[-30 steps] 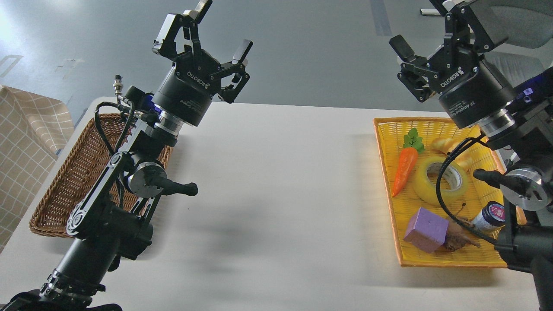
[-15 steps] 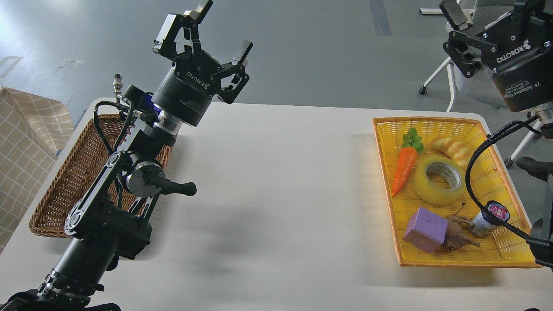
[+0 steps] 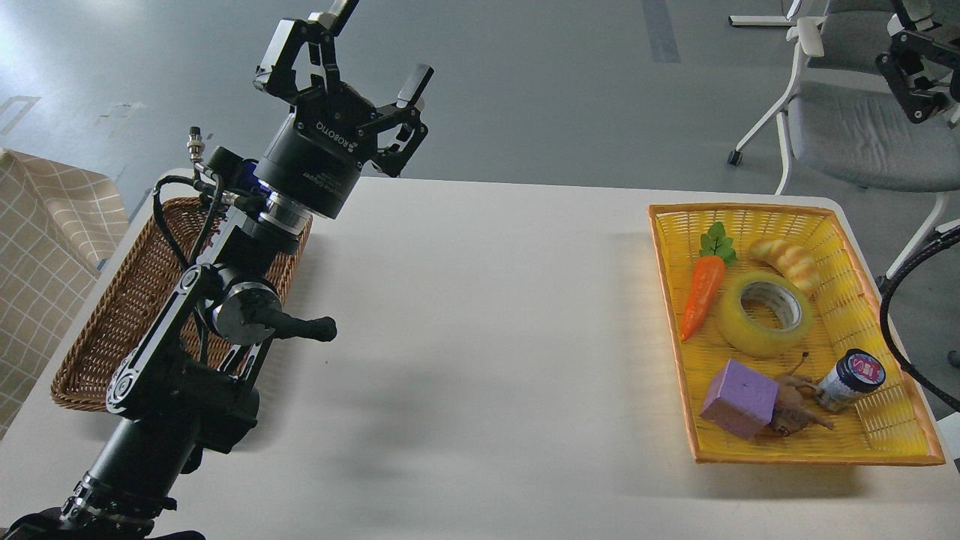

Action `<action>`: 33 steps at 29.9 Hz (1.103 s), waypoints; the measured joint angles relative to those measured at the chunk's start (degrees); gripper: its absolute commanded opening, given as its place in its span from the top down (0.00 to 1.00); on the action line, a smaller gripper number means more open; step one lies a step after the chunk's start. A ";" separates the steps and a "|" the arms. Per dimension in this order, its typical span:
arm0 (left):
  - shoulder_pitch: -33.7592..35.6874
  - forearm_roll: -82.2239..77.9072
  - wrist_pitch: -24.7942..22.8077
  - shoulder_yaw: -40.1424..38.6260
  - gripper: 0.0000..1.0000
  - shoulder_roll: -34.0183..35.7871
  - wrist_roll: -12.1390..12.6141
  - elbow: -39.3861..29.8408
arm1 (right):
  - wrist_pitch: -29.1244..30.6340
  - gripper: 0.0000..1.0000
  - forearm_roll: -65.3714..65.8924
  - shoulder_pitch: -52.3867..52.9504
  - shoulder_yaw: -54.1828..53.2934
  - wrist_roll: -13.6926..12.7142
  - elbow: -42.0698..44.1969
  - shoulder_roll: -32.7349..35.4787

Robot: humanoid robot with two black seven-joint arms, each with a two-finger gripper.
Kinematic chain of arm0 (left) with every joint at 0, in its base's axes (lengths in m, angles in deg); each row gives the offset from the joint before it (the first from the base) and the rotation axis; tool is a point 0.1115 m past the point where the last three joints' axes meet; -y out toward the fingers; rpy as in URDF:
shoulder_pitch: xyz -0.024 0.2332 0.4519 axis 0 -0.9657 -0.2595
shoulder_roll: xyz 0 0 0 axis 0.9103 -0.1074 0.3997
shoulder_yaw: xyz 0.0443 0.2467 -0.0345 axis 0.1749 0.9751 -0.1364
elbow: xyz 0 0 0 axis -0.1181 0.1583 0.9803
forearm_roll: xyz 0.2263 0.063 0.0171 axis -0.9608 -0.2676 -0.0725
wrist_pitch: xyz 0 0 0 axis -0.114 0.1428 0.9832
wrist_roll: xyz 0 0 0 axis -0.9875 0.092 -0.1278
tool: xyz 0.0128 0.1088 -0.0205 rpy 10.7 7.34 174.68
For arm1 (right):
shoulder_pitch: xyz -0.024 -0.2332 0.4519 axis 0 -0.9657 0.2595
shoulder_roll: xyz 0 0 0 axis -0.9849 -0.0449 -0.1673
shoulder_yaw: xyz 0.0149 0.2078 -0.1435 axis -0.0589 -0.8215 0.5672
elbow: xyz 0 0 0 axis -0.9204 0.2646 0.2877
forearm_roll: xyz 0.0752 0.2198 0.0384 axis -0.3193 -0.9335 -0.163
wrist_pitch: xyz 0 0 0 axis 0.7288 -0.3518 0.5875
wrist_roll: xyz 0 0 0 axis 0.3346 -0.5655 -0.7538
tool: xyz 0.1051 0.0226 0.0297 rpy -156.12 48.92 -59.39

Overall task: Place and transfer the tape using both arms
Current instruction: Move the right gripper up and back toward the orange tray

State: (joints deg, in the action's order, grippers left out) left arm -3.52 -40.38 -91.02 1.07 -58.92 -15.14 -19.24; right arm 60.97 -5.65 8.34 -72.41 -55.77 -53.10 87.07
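Observation:
The tape (image 3: pixel 750 337), a wide translucent yellow roll with a white-grey core, lies flat in the yellow basket (image 3: pixel 742 214) at the right of the table. My left gripper (image 3: pixel 379 41) is open and empty, held high above the table's far left, far from the tape. Of my right gripper (image 3: pixel 916 71) only a small black part shows at the top right edge, well above and beyond the basket; its fingers cannot be made out. A black cable (image 3: pixel 896 330) of the right arm hangs by the basket's right side.
The yellow basket also holds a toy carrot (image 3: pixel 703 289), a twisted bread toy (image 3: pixel 786 259), a purple block (image 3: pixel 739 409), a small jar (image 3: pixel 851 379) and a brown toy (image 3: pixel 799 401). A brown wicker basket (image 3: pixel 112 315) stands at the left under my left arm. A grey chair (image 3: pixel 862 127) stands beyond the table.
My right arm has swung up and to the right, off the yellow basket and almost out of view, uncovering the tape and jar. My left gripper has shifted slightly up and left.

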 measured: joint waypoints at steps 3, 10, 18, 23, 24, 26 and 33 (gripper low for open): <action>-0.01 -0.08 0.00 -0.05 0.02 0.03 0.00 -0.36 | -0.01 0.01 9.87 0.28 3.03 -0.29 0.00 8.10; -0.14 -0.09 0.15 0.00 0.02 -0.55 0.03 -0.62 | -0.01 0.00 36.85 4.48 9.16 -1.37 0.16 18.00; -0.73 -0.24 0.16 0.24 0.02 -0.96 0.13 -0.63 | -0.03 0.00 47.43 6.01 21.84 -0.61 0.27 27.52; -1.48 -0.34 0.15 0.27 0.02 -0.81 0.14 -0.63 | -0.03 0.00 58.01 5.88 30.05 -0.66 0.41 29.71; -1.58 -0.34 0.13 0.26 0.02 -0.73 0.14 -0.63 | -0.02 0.00 61.29 5.74 31.40 -0.67 0.49 29.76; -1.72 -0.35 0.10 0.20 0.02 -0.49 0.14 -0.63 | -0.02 0.00 66.01 5.72 33.27 -0.67 1.15 29.79; -1.77 -0.35 -0.03 0.13 0.02 -0.74 0.14 -0.57 | -0.01 0.00 70.87 8.47 40.74 -0.63 6.63 29.64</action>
State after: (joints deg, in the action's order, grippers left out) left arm -5.29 -40.73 -91.05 1.20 -59.66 -15.00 -19.81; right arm 60.96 65.22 16.81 -31.68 -56.40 -46.46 116.71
